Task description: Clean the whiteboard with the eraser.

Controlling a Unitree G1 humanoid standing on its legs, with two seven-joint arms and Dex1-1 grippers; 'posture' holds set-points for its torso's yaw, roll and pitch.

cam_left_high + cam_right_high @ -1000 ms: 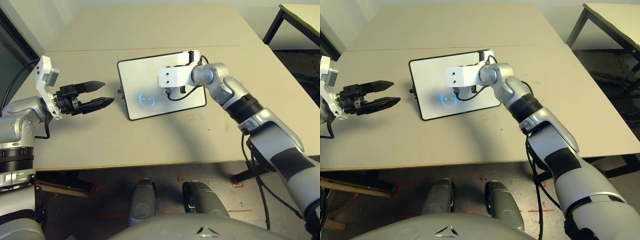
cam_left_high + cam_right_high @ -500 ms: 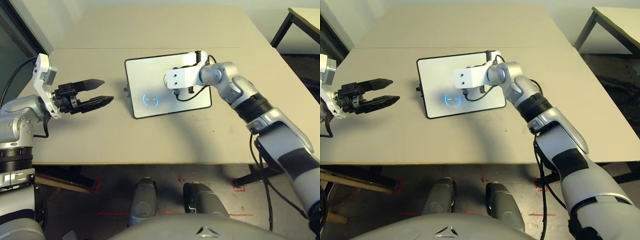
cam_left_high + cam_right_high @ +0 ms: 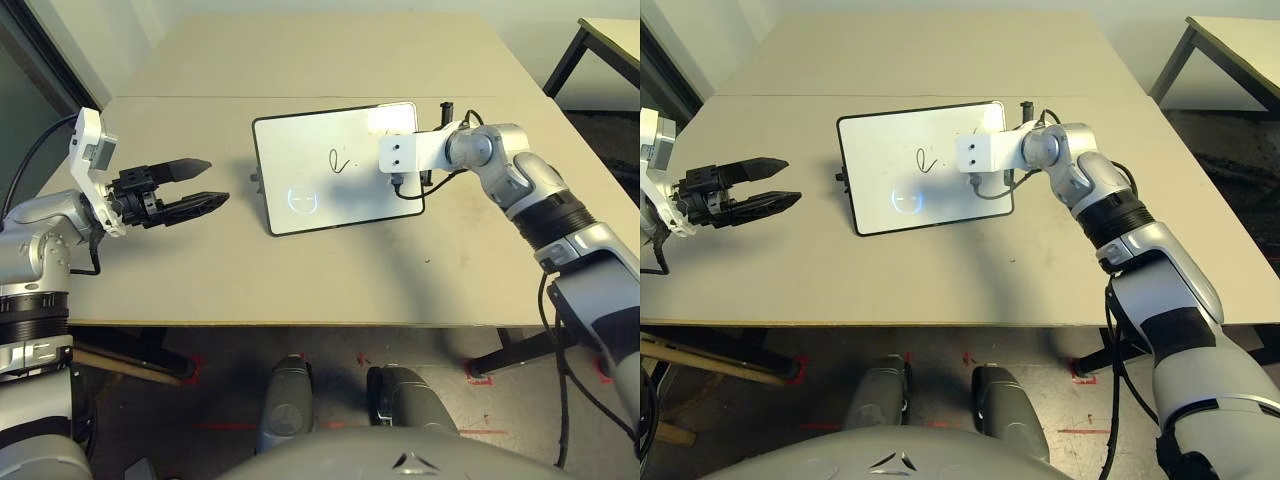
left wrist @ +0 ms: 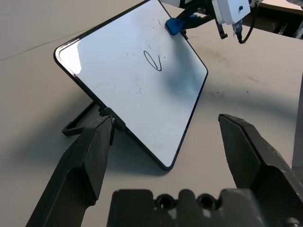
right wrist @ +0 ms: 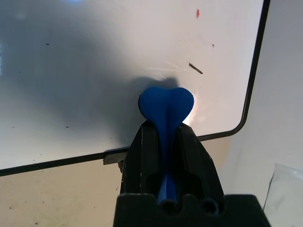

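Our right gripper (image 5: 165, 137) pinches the eraser (image 5: 166, 106) at the board's (image 3: 300, 150) three-o'clock edge, its tip against the surface; our left gripper (image 3: 205, 185) hangs spread at nine. Risk: missing the scribble (image 3: 341, 159) (board centre), or toppling the propped board by pressing hard.

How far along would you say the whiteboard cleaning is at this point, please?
Done: the right gripper is shut on the blue eraser, and much of the whiteboard is white. In hand: the eraser is at the board's surface near one corner. Left: a black looped scribble remains mid-board, plus faint specks and a short dash near the eraser. The left gripper hangs open off to the side.
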